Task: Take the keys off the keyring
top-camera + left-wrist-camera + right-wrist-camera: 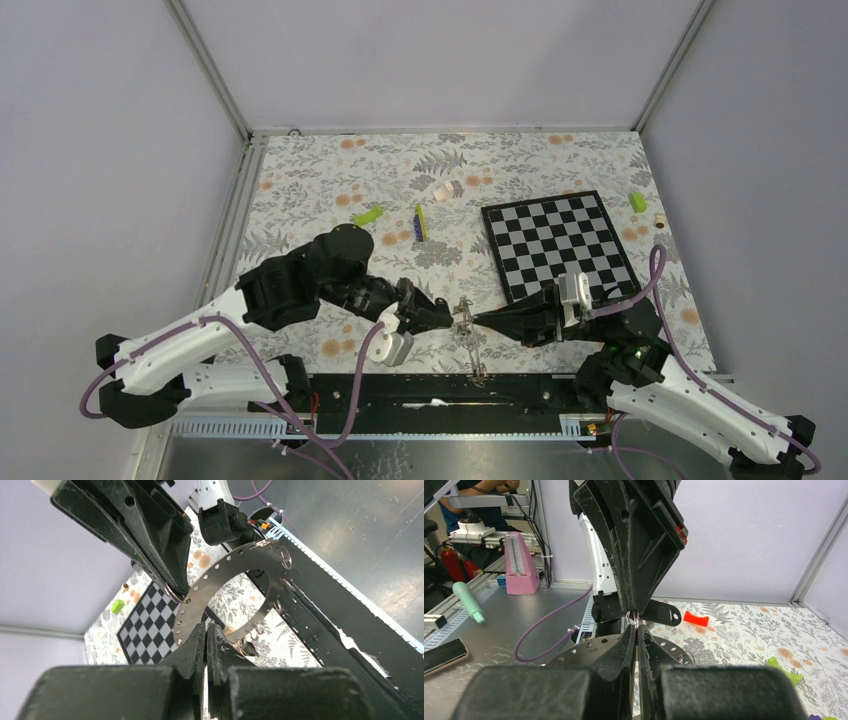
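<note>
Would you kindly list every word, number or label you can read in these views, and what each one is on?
No text is legible in any view.
The pink metronome has scale marks, too small to read.
The stick has a dark patch, too blurred to tell whether it is print.
The keyring shows only holes, no lettering.

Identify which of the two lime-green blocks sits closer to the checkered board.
The lime-green block just off the checkered board's far right corner. The other block lies well to the board's left, beyond the yellow-and-purple stick.
</note>
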Controlling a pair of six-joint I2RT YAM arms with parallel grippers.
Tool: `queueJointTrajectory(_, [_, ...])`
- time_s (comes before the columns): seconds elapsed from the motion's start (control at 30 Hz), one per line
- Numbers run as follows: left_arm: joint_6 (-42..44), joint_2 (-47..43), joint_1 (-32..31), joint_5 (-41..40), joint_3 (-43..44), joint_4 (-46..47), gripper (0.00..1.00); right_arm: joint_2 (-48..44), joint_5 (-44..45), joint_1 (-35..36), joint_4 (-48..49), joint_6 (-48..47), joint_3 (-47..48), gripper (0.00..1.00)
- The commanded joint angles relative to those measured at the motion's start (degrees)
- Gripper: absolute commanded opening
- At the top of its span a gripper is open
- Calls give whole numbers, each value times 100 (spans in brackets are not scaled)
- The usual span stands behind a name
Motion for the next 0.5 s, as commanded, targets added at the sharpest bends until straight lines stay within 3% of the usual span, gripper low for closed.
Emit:
queueJointTrajectory(0.0, [-1261, -118, -7, -603, -214, 732, 0, -41, 317, -10, 391, -23, 39, 0])
queueJointTrajectory(0.13, [-2600, 75, -7, -1517, -340, 989, 0, -75, 1023, -9, -49, -36, 51, 0])
queueJointTrajectory(0.27, [-4113, -83, -7, -2098, -1092, 1880, 0, -154, 2100, -14, -534, 17, 81, 0])
queueJointTrajectory(0.47, [-6090, -630, -9, -4173, -2265, 3039, 0, -293, 3077, -10, -1205, 186, 61, 0])
